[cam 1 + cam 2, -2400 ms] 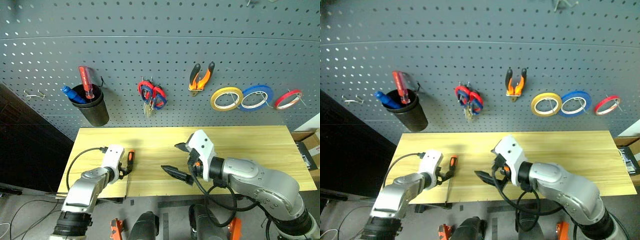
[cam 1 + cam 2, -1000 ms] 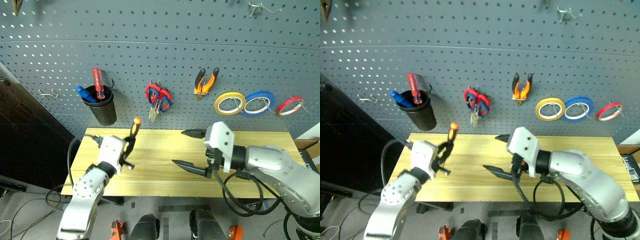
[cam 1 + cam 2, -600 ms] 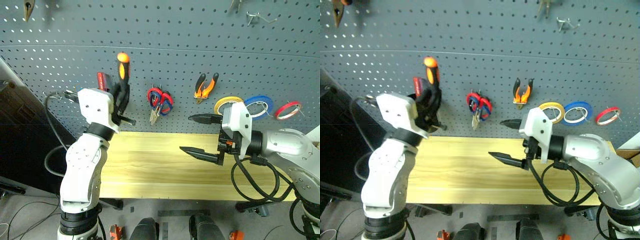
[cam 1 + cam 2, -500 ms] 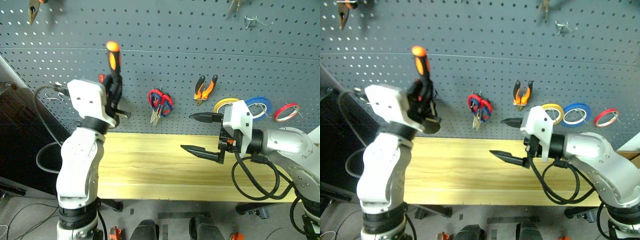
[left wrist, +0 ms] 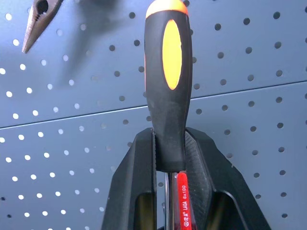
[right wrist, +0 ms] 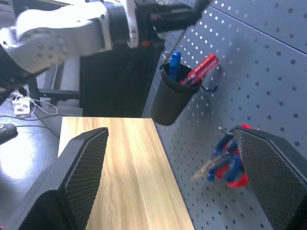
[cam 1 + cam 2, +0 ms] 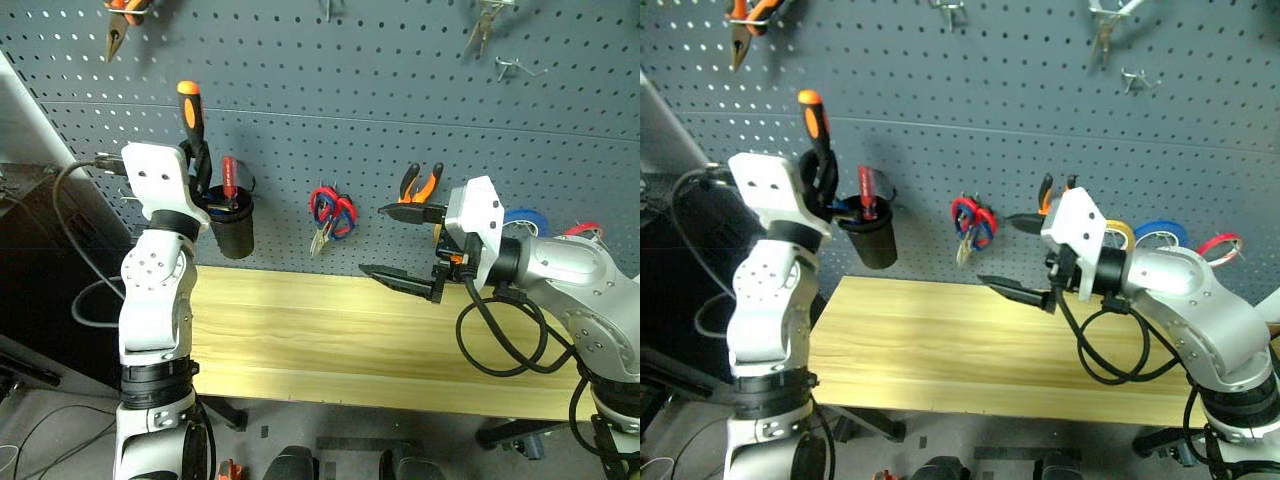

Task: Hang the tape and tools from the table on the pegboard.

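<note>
My left gripper (image 7: 197, 165) is shut on the orange-and-black screwdriver (image 7: 190, 108), holding it upright against the pegboard (image 7: 330, 90) just above a black cup (image 7: 232, 228). The left wrist view has the screwdriver handle (image 5: 168, 86) clamped between both fingers. My right gripper (image 7: 375, 240) hangs open and empty over the table (image 7: 300, 335), in front of the hung pliers (image 7: 420, 184). Blue-handled scissors (image 7: 332, 212) share a hook with a red pair. The red tape (image 7: 1220, 243) hangs at the far right.
The cup holds a red-handled screwdriver (image 7: 229, 178) and a blue tool (image 6: 174, 61). Yellow (image 7: 1121, 232) and blue (image 7: 1160, 233) rolls hang partly behind my right arm. More pliers (image 7: 120, 18) and hooks hang higher on the board. A dark cabinet stands at the left.
My left arm has lifted the screwdriver from just over the table up to the board above the cup. The view has tilted upward. The right gripper stays open.
</note>
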Robot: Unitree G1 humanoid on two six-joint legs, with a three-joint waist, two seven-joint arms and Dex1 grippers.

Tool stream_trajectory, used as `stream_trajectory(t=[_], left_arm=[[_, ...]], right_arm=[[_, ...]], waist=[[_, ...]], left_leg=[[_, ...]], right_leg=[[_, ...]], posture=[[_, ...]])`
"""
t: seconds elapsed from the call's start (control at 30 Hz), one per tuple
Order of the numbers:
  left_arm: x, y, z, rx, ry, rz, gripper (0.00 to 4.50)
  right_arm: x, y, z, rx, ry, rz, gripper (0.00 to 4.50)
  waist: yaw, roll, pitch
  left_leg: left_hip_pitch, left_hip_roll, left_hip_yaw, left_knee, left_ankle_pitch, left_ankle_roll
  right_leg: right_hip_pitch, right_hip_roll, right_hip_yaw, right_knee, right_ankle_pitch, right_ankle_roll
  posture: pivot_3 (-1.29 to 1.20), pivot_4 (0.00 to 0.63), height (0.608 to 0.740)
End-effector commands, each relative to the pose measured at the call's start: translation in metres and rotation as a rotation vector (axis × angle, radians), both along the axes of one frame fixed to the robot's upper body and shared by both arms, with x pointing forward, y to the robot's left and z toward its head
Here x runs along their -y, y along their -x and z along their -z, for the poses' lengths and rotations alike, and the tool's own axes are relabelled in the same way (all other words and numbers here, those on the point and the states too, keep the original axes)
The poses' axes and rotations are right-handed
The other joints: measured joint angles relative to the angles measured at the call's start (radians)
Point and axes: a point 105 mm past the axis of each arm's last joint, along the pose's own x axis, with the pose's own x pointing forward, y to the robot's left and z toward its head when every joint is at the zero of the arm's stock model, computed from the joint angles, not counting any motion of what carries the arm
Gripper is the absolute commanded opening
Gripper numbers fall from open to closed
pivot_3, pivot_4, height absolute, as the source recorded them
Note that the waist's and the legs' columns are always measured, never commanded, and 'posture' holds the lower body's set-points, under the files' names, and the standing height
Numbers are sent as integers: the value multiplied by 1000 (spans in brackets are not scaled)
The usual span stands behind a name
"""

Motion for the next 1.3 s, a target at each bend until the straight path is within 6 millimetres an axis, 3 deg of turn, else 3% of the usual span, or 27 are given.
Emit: stream_trajectory(t=[0.03, 0.13, 0.27, 0.37, 0.6, 0.77, 1.0, 1.1, 1.3], left_arm=[[8, -2, -11, 68, 9, 14, 522], [9, 0, -14, 83, 10, 18, 522], [13, 10, -42, 157, 6, 31, 522], [14, 6, -40, 147, 10, 35, 522], [12, -7, -6, 65, 17, 27, 522], [-10, -15, 30, -31, 11, -68, 522], [4, -22, 35, -41, 60, 13, 2702], [0, -17, 35, -94, 77, -16, 3637], [14, 3, 27, -143, 26, -26, 3637]], right_arm=[[-4, 7, -13, 68, -15, -21, 4500], [-4, 8, -12, 63, -14, -22, 4500], [-4, 9, -11, 51, -19, -25, 4500], [-5, 9, -10, 47, -22, -30, 4500], [-8, 9, -9, 46, -18, -37, 4500], [-9, 9, -11, 46, -34, -29, 4500], [-9, 11, -12, 44, -48, -24, 4500], [-8, 12, -11, 43, -50, -14, 4500], [1, 13, -7, 3, -87, 32, 4500]], waist=[[3, 0, -5], [3, -1, -11], [3, -3, -16], [0, -3, -20], [-3, -1, -29], [-5, -2, -33], [-5, -2, -38], [-8, -2, -41], [-20, -2, -42]], left_leg=[[0, 0, 0, 0, 0, 0], [0, 0, 0, 0, 0, 0], [0, 0, -1, 1, 0, 0], [0, 0, 0, 1, 0, 0], [3, 0, 1, 1, 0, 0], [5, 0, 2, 1, 0, 0], [5, 1, 2, 1, 0, 0], [5, 1, 2, 1, 0, 0], [10, 2, 1, 0, 0, 0]], right_leg=[[0, 0, 0, 0, 0, 0], [0, 0, 0, 0, 0, 0], [0, 0, 0, 1, 0, 0], [1, 0, 1, 1, 0, 0], [2, 1, 2, 1, 0, 0], [3, 3, 3, 1, 1, -1], [4, 3, 3, 1, 1, -1], [4, 3, 3, 1, 1, -1], [9, 3, 3, 0, 1, -1]], posture=[[122, 46, 740], [118, 46, 740], [124, 43, 740], [124, 43, 740], [109, 41, 740], [106, 38, 740], [90, 37, 740], [90, 38, 740], [118, 39, 740]])
